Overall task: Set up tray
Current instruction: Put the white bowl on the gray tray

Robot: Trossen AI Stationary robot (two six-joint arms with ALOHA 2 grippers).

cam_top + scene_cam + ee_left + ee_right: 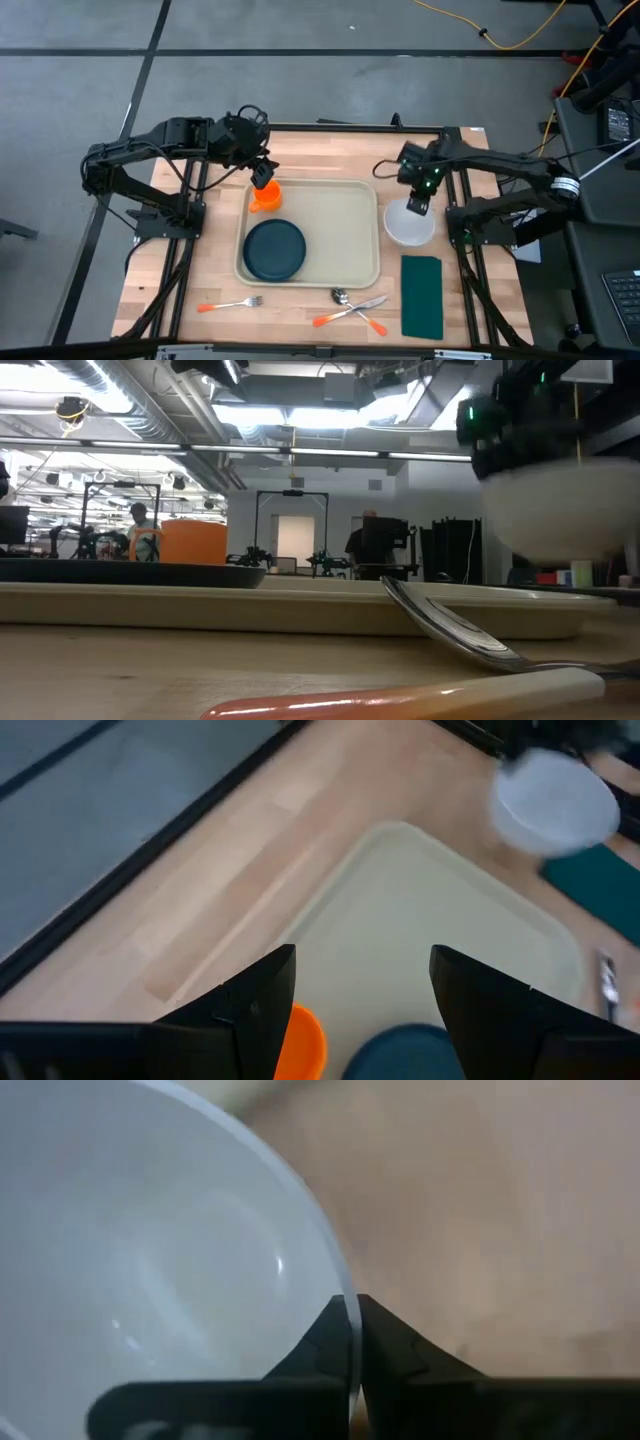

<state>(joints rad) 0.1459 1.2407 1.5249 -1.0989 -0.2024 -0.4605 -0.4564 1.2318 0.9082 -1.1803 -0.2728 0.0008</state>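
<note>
Beige tray [345,225] lay flat mid-bench, long axis running left to right, short sides facing the arms. Held a teal plate [275,249] in its near-left corner and an orange cup [265,196] at its far-left corner. Left gripper [262,172] hovered over the cup, fingers [262,990] partly open, nothing between them. Right gripper [352,1312] pinched tight on the rim of a white bowl [409,224] just off the tray's right side. Green napkin [422,296] lay near the bench's near-right corner; fork [230,304] and spoon [352,303] lay along the near edge.
</note>
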